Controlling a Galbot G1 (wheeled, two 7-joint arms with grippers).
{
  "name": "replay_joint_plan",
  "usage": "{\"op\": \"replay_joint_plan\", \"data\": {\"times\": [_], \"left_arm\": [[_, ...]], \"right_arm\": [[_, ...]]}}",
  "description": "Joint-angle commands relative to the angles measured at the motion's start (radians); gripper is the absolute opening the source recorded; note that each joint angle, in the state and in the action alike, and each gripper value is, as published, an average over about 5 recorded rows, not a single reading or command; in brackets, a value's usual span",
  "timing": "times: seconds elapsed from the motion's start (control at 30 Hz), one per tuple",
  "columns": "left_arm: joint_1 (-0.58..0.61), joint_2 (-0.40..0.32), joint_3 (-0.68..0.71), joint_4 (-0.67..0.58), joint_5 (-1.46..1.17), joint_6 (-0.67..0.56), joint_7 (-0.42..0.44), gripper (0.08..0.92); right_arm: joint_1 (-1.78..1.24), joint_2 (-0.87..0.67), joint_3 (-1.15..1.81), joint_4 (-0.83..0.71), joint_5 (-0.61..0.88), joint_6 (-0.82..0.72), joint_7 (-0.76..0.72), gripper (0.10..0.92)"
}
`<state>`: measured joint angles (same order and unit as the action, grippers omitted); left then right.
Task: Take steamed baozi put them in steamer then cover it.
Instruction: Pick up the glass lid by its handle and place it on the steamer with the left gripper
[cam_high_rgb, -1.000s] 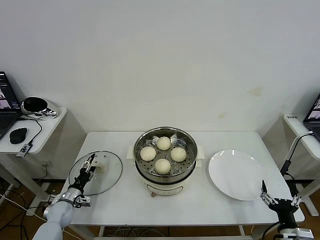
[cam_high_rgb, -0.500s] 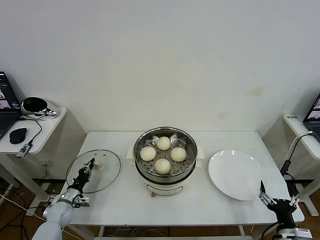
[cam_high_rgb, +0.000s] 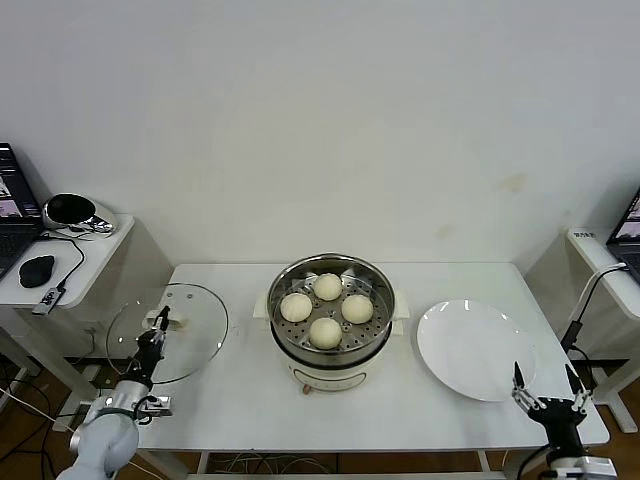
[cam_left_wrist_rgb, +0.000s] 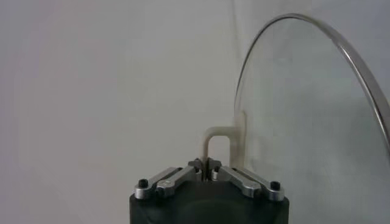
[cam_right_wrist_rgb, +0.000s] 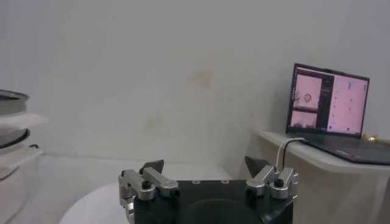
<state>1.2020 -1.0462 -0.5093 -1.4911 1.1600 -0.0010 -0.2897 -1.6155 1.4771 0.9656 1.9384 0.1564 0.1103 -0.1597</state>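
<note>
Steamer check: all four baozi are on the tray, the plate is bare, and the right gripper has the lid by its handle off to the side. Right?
Not quite. The left gripper holds the cover, fingers shut on its handle, as the left wrist view shows. The right gripper is open near the plate. The four baozi are in the steamer.

left end effector (cam_high_rgb: 157, 325) clamped, right (cam_high_rgb: 545, 387) spread (parked).

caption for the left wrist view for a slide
Left gripper shut on the cover's cream handle, holding the glass lid up.
</note>
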Motion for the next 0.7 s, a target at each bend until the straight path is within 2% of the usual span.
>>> {"op": "replay_joint_plan", "data": {"times": [0.03, 0.17, 0.3, 0.4, 0.53, 0.7], "left_arm": [[0.192, 0.085, -0.006, -0.530, -0.233, 0.383, 0.231, 0.123], [0.155, 0.129, 0.073, -0.620, -0.358, 0.455, 0.264, 0.123], [0.085, 0.159, 0.208, -0.696, -0.401, 0.501, 0.252, 0.123], [0.013, 0.172, 0.325, -0.697, -0.435, 0.541, 0.219, 0.123], [-0.121, 0.147, 0.471, -0.602, -0.444, 0.538, 0.167, 0.123], [-0.234, 0.055, 0.622, -0.564, -0.411, 0.642, 0.202, 0.123]], "right_arm": [[-0.006, 0.006, -0.025, 0.009, -0.015, 0.008, 0.000, 0.823], [-0.008, 0.016, -0.041, 0.009, -0.033, 0.014, 0.004, 0.823], [0.000, 0.036, -0.055, 0.009, -0.056, 0.007, 0.018, 0.823], [0.011, 0.053, -0.069, 0.013, -0.088, 0.004, 0.030, 0.823], [0.019, 0.075, -0.084, 0.037, -0.134, -0.027, 0.056, 0.823], [0.032, 0.085, -0.087, 0.054, -0.194, -0.047, 0.085, 0.823]]}}
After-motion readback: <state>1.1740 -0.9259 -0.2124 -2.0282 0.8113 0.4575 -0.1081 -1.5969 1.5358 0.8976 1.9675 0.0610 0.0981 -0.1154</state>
